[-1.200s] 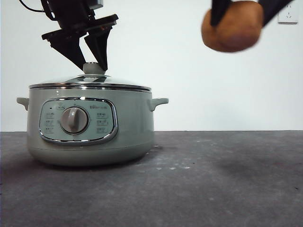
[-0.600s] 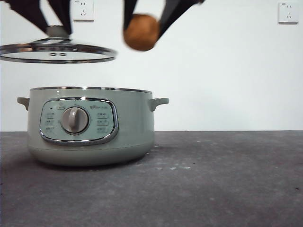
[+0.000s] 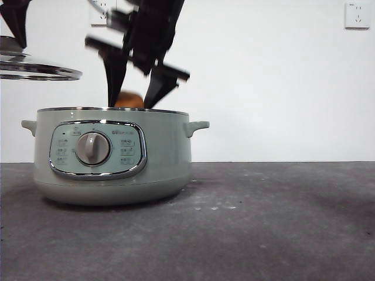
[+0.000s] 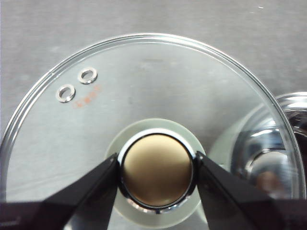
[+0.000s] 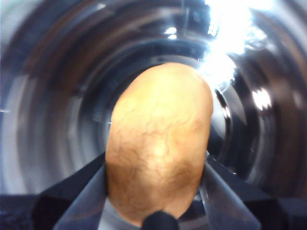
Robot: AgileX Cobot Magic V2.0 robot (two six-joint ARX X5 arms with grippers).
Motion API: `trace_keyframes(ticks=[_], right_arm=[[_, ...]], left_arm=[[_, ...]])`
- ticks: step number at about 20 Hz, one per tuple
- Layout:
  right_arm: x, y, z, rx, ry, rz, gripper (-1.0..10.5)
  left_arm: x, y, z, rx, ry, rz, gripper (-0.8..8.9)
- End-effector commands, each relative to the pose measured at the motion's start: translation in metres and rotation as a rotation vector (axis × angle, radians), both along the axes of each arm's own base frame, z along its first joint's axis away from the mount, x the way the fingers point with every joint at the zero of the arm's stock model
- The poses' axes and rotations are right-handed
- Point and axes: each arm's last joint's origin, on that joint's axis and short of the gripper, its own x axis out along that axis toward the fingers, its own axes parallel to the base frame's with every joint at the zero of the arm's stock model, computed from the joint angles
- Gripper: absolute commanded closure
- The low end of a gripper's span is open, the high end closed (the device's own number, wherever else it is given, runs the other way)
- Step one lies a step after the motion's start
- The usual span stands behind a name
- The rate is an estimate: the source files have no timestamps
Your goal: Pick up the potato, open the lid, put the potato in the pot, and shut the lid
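The pale green pot (image 3: 111, 155) stands open on the table at the left. My right gripper (image 3: 130, 100) is shut on the orange-brown potato (image 3: 129, 100) and holds it at the pot's rim, half sunk inside. The right wrist view shows the potato (image 5: 158, 143) between the jaws over the shiny steel inside of the pot (image 5: 48, 96). My left gripper (image 4: 156, 171) is shut on the knob of the glass lid (image 4: 144, 105) and holds the lid (image 3: 35, 67) in the air, above and to the left of the pot.
The dark grey table (image 3: 263, 222) stretches to the right of the pot. A white wall with a socket (image 3: 357, 14) stands behind. Part of the pot's steel inside (image 4: 273, 153) shows under the lid in the left wrist view.
My right gripper has come down with the potato from high above to the pot's opening. My left gripper has carried the lid further left.
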Motion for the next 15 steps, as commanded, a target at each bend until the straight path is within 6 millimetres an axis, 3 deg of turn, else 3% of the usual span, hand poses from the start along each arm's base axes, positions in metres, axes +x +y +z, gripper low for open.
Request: trace_keyframes(ticks=[1,4,7,8,10,11,13,15], right_arm=[[0.008,0.008,-0.028,-0.035,0.017,0.03,9.6],[0.012,0.012,-0.045,-0.068,0.028,0.055,9.6],[0.009,0.013,-0.049,-0.097,0.036,0.091,9.2],[0.007,0.014,-0.049,-0.097,0.037,0.099,8.2],[0.006,0.014,-0.05,-0.109,0.048,0.099,3.8],[0.006,0.014,-0.05,-0.114,0.049,0.096,2.5],[0.0,0.01,-0.036,-0.123,0.051,0.098,2.5],[-0.01,0.007,-0.007,-0.112,0.015,0.099,2.5]], left_arm=[[-0.001,0.005,0.01,0.018,-0.062,-0.005,8.22],[-0.001,0.012,0.01,0.024,-0.061,0.009,8.22],[-0.001,0.012,0.01,0.024,-0.062,0.009,8.22],[-0.001,0.012,0.01,0.024,-0.062,0.009,8.22],[-0.001,0.012,0.01,0.021,-0.062,0.006,8.22],[-0.001,0.012,0.01,0.019,-0.061,0.004,8.22],[-0.001,0.012,0.01,0.018,-0.059,0.004,8.22],[-0.002,0.011,0.01,0.017,-0.056,0.002,8.22]])
